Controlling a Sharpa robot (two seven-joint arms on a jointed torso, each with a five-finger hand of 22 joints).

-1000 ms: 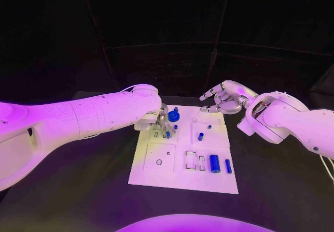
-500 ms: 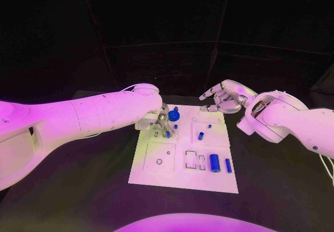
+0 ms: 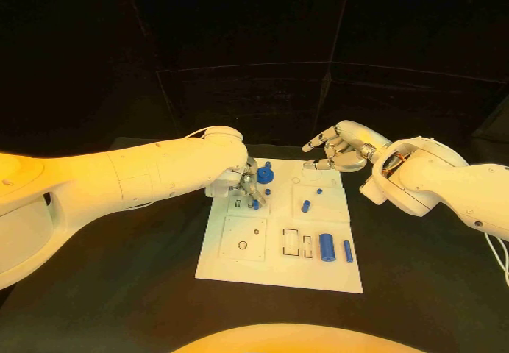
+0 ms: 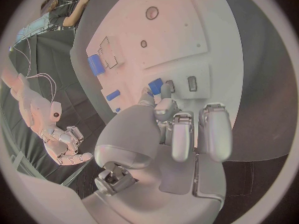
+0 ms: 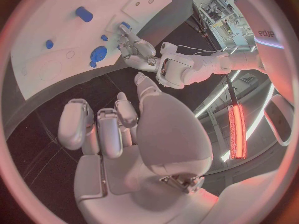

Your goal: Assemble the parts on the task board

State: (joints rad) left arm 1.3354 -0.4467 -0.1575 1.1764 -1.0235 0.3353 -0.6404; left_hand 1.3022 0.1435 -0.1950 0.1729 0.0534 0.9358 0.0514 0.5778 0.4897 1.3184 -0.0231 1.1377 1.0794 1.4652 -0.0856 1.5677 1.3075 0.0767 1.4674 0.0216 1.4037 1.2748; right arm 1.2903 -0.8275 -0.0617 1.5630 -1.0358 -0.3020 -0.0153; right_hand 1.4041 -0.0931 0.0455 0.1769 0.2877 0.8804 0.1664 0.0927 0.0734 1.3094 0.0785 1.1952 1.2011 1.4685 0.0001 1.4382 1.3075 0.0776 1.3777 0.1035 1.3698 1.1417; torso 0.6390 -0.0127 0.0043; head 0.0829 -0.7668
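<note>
The white task board (image 3: 244, 265) lies in the middle of the black table. My left hand (image 3: 244, 185) is down over its far left part and holds thumb and fingertip just above a small blue part (image 4: 156, 86) on the board. A round blue part (image 3: 264, 175) stands just beyond that hand. Two small blue pegs (image 3: 305, 206) stand in the far right plate. A blue cylinder (image 3: 328, 248) and a thin blue bar (image 3: 347, 251) lie near the right edge. My right hand (image 3: 337, 151) hovers past the board's far right corner, fingers apart, holding nothing.
Empty rectangular slots (image 3: 290, 243) and small round holes (image 3: 243, 246) mark the board's near half. Black table (image 3: 424, 294) surrounds the board on all sides. My left forearm (image 3: 138, 180) stretches across the table's left side.
</note>
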